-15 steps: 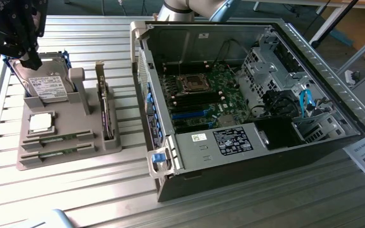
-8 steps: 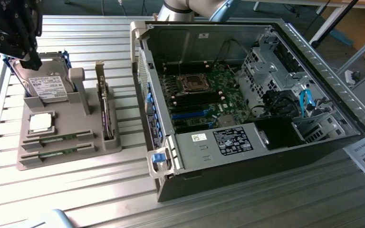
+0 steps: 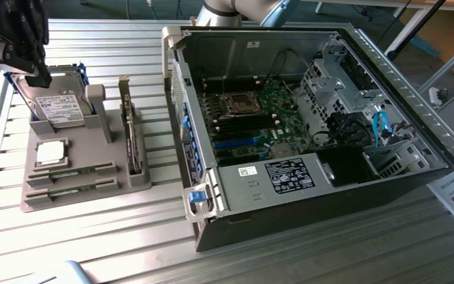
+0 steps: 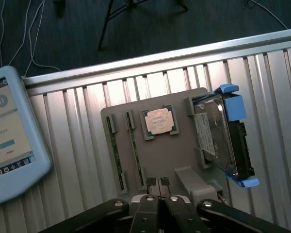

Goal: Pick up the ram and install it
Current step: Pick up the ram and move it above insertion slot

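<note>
Overhead, the gripper (image 3: pixel 42 78) is hanging in the upper left of the exterior view with its fingers pressed together and carrying nothing, hovering above the hard drive (image 3: pixel 57 107) that is standing on edge at the far end of the grey holder (image 3: pixel 104 177). Just below the drive in that frame the processor chip (image 3: pixel 51 152) is lying flat in its pocket, and below that, toward the lower left, the ram (image 3: pixel 73 173) is sitting edge up in a narrow slot, with a second stick (image 3: pixel 63 192) lying parallel just beside it. A taller card (image 3: pixel 132 139) is standing along the holder's right side, and the open computer case (image 3: pixel 416 112) is lying well apart at centre right, its motherboard (image 3: pixel 250 118) showing. The ram is looking light and stiff but thin and fragile, with chips on its faces, so it is probably asking for a gentle pinch across the two flat faces near mid-length and a straight lift out of the slot, with no twisting
</note>
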You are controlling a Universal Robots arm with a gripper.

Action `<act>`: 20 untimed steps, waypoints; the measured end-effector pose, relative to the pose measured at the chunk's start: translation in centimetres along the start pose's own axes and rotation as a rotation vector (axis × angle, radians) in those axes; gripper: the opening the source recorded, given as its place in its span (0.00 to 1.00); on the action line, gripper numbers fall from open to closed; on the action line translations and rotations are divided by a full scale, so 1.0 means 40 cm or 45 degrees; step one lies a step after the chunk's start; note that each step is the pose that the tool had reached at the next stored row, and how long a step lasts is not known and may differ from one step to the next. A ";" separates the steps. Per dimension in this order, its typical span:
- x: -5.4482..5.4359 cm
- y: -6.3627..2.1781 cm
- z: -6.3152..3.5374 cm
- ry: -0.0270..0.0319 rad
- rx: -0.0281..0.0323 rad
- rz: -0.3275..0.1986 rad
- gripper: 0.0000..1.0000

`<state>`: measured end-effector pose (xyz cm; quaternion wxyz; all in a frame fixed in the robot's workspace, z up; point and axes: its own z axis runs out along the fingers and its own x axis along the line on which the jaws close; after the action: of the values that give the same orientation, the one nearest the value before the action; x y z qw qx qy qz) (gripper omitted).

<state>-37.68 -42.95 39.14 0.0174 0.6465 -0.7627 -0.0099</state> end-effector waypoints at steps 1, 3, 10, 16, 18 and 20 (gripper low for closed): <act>0.000 0.000 0.000 0.0010 0.0004 -0.025 0.10; 0.000 0.000 0.000 0.0021 0.0008 -0.055 0.10; 0.000 0.000 0.000 0.0059 0.0022 -0.157 0.10; 0.001 0.000 0.000 0.0083 0.0030 -0.220 0.10; 0.002 0.000 0.000 0.0090 0.0034 -0.240 0.10; 0.002 0.000 0.000 0.0094 0.0034 -0.247 0.10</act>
<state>-37.68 -43.04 39.14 0.0183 0.7174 -0.6964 -0.0082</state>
